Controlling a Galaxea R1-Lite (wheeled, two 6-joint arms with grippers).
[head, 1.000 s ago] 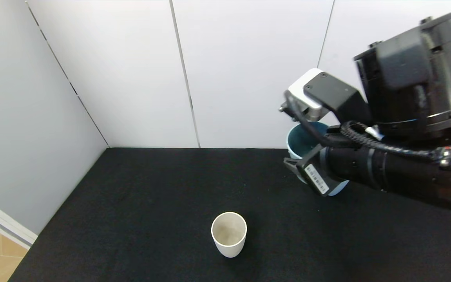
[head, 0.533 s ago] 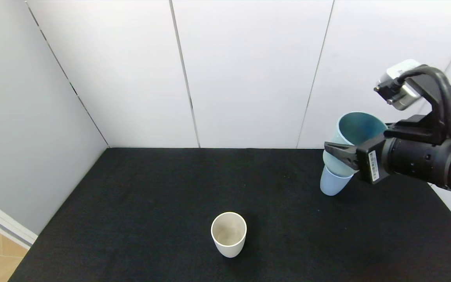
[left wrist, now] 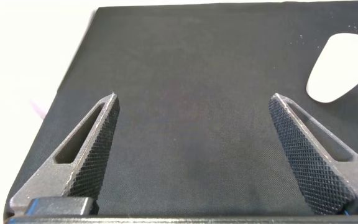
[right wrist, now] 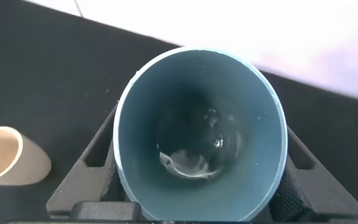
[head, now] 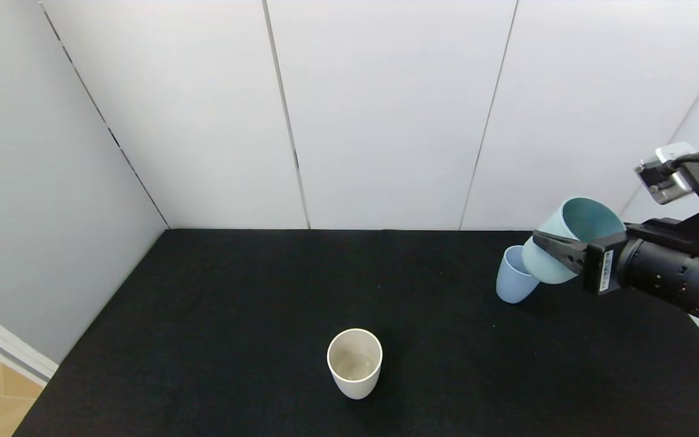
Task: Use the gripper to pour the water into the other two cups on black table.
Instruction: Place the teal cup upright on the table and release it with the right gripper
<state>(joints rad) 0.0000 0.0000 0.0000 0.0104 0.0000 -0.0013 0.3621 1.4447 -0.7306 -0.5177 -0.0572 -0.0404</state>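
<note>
The cream-white cup stands upright nearest on the black table. Beyond it to the right, the right gripper reaches in level, fingers clamped on a tilted teal cup held clear of the light blue cup. The left gripper hangs well away from the cream-white cup, fingers apart.

The black table lies bare over its left half and most of its middle, open to a pass from any side. The cream-white cup stands alone near the front centre, well apart from everything else. At the far right, the powder-blue cup is crowded: the right gripper, clamped on the tilted teal-green cup, hangs just beside and over it, blocking that side
</note>
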